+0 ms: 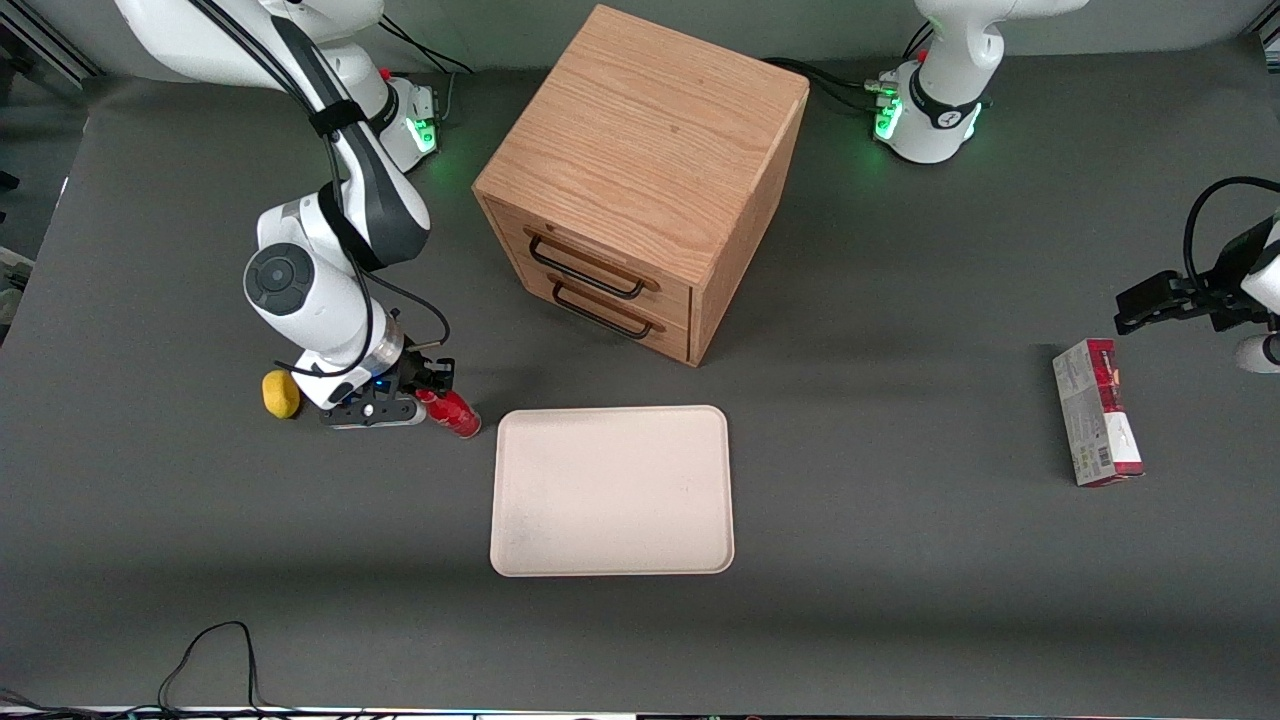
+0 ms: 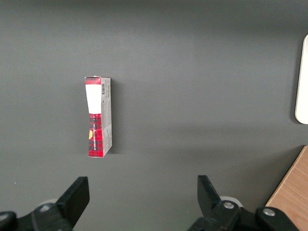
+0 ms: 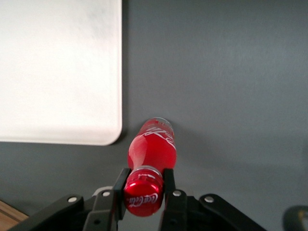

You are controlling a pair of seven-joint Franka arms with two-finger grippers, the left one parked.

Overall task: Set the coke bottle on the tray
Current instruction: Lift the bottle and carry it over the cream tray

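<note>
The coke bottle (image 1: 455, 413) is small, glossy and red, and stands upright on the grey table close to the tray's corner at the working arm's end. In the right wrist view the bottle (image 3: 151, 147) points its red cap at the camera. My gripper (image 1: 428, 385) is well above the table at the bottle's cap end, and in the wrist view the gripper (image 3: 144, 185) has both fingers pressed against the cap and neck, shut on the bottle. The cream-pink tray (image 1: 612, 490) lies flat and bare beside the bottle; its corner (image 3: 103, 130) shows in the wrist view.
A wooden two-drawer cabinet (image 1: 640, 180) stands farther from the front camera than the tray. A yellow lemon-like object (image 1: 280, 394) lies beside my gripper. A red-and-grey carton (image 1: 1096, 425) lies toward the parked arm's end of the table, also in the left wrist view (image 2: 98, 117).
</note>
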